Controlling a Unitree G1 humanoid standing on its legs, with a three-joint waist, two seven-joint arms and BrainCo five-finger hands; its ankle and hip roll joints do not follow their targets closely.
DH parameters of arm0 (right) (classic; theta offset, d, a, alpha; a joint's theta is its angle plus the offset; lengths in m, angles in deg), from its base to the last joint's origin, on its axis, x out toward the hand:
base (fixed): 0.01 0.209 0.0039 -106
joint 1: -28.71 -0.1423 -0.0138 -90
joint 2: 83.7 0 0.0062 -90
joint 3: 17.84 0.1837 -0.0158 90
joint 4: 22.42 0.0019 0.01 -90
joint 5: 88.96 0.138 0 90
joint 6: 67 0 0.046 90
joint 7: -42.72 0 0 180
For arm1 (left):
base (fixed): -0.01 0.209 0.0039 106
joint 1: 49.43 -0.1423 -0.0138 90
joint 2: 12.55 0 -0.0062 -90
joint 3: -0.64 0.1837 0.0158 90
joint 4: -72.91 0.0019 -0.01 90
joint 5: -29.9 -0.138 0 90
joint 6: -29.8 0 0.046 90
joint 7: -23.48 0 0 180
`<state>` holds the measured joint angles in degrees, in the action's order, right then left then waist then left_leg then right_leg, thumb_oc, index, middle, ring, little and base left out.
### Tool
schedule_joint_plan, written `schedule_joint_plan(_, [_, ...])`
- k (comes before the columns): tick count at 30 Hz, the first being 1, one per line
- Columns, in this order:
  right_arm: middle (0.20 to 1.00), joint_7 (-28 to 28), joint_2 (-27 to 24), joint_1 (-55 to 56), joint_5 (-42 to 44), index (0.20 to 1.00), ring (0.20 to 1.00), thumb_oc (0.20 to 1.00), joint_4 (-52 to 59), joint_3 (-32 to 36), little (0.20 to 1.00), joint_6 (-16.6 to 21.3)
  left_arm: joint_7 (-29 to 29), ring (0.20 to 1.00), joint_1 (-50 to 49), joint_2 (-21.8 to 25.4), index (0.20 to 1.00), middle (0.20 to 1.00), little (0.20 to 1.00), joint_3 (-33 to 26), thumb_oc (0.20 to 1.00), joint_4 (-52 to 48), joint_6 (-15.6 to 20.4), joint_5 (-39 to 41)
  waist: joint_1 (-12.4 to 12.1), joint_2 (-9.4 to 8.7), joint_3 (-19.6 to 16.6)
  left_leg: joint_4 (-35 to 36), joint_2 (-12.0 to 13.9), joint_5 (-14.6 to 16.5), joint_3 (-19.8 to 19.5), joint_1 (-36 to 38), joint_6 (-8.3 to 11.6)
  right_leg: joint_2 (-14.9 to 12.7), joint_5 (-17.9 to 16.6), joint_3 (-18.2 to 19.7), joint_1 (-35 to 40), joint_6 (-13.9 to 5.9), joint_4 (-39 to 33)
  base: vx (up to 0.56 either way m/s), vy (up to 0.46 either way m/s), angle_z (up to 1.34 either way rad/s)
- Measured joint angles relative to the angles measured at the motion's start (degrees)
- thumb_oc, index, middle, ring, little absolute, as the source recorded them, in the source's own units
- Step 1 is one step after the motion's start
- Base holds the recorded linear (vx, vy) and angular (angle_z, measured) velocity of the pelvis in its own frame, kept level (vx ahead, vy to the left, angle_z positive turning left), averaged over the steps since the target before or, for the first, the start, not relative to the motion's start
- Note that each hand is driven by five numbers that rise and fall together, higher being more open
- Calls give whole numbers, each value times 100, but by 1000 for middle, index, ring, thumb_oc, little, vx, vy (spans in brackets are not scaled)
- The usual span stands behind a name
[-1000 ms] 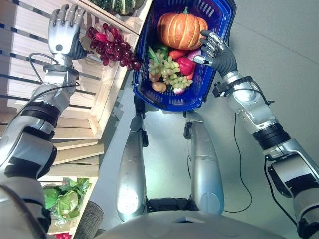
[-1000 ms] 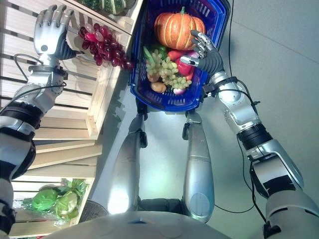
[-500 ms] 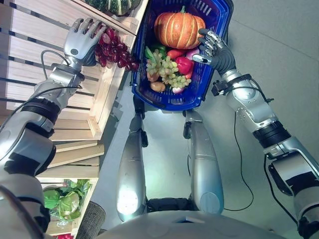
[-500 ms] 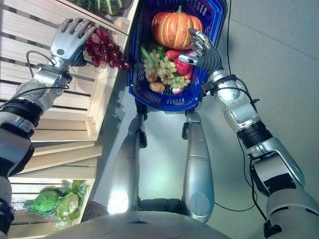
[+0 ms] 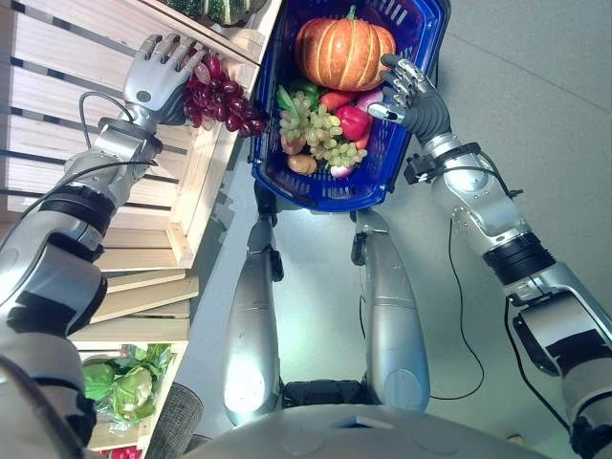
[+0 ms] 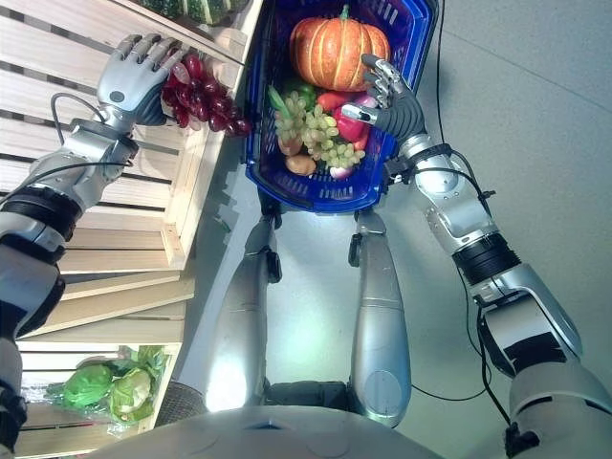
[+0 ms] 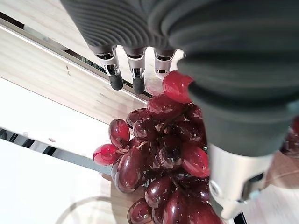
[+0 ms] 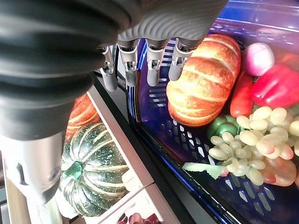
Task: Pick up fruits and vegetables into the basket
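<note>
A slatted pale-wood produce rack (image 5: pixel 143 206) is standing just left of the blue plastic mesh basket (image 5: pixel 406 33). Inside the basket, a ribbed orange pumpkin (image 5: pixel 344 53) is sitting farthest from the robot, with a knobbly green grape bunch (image 5: pixel 320 134) and a glossy red pepper (image 5: pixel 354 122) nearer. The right hand (image 5: pixel 413 96) is hovering at the basket's right rim, fingers loosely spread. The left hand (image 5: pixel 161 76) is open beside a shiny red grape bunch (image 5: pixel 225 96) against the rack's edge, left of the basket.

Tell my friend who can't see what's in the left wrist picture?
The left robot hand is open beside a bunch of dark red grapes, its fingers stretching over the top. Behind them are pale wooden crate slats.
</note>
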<state>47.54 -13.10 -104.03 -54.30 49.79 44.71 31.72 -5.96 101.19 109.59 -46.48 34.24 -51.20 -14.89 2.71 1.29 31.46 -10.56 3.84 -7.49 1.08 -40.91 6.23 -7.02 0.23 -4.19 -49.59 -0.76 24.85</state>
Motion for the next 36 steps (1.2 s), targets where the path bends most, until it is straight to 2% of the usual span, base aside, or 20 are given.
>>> schedule_joint_plan(5, [1000,0,63,-9,3,1000,1000,1000,2,-3,1000,0,-12,1000,64,-5,1000,1000,1000,-1,1000,4,3,17,61,-1,0,-13,9,0,-61,-73,0,4,-3,-61,0,-1,-62,1,-7,2])
schedule_joint_plan(9, [1000,1,68,-9,3,1000,1000,1000,2,-21,1000,1,0,1000,97,-83,1000,1000,1000,-15,1000,1,127,465,60,-4,-1,-13,8,2,-111,-103,1,4,-7,-96,2,0,-86,-1,-10,2])
schedule_joint_plan(10, [1000,1,76,-11,3,1000,1000,1000,2,-34,1000,1,29,454,97,-110,454,454,454,-29,454,0,145,508,54,-5,-1,-11,9,3,-120,-103,3,5,-7,-103,4,0,-83,0,0,0])
schedule_joint_plan(11, [1000,1,88,-16,3,1000,1000,1000,2,-38,1000,3,81,200,98,-136,200,200,200,-44,200,0,179,590,51,-7,-1,-10,9,5,-123,-104,3,5,-8,-105,6,1,-83,0,0,0])
schedule_joint_plan(16, [1000,-1,153,-26,1,1000,1000,1000,0,-49,1000,16,577,200,127,-278,200,200,200,-232,200,-7,386,1123,71,-17,-2,-17,9,7,-133,-106,1,5,-10,-113,20,-3,-85,0,0,0])
schedule_joint_plan(22, [1000,2,237,-24,2,1000,1000,1000,-1,-56,1000,17,987,200,114,-367,200,200,200,-232,200,7,375,1403,108,-44,-3,-21,11,7,-144,-106,1,8,-13,-117,29,-4,-90,0,0,0])
schedule_joint_plan(36, [1000,-6,288,-25,8,1000,1000,1000,-2,-59,1000,99,1284,200,112,-375,200,200,200,-271,200,4,386,1846,96,-84,-6,-25,10,7,-157,-105,1,10,-19,-122,52,-12,-110,0,0,0])
